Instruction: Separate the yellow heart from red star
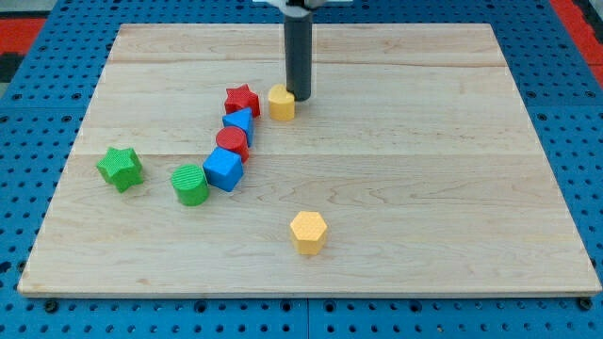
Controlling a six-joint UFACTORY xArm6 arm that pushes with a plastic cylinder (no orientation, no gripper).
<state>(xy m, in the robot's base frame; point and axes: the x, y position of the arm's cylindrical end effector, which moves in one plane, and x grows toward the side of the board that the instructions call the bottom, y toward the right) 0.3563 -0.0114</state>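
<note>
In the camera view, my tip (299, 96) stands on the wooden board (452, 188) in the upper middle of the frame, just beside the yellow heart (281, 103) on its right, at or very near its edge. I carry no pincer, only the dark rod. The red star (242, 99) sits just left of the heart, a narrow gap between them. Below the star a chain curves toward lower left: blue triangle (239, 121), red cylinder (232, 142), blue cube (223, 169), green cylinder (190, 184). A green star (120, 168) lies at the left, apart. A yellow hexagon (308, 232) sits alone, lower centre.
</note>
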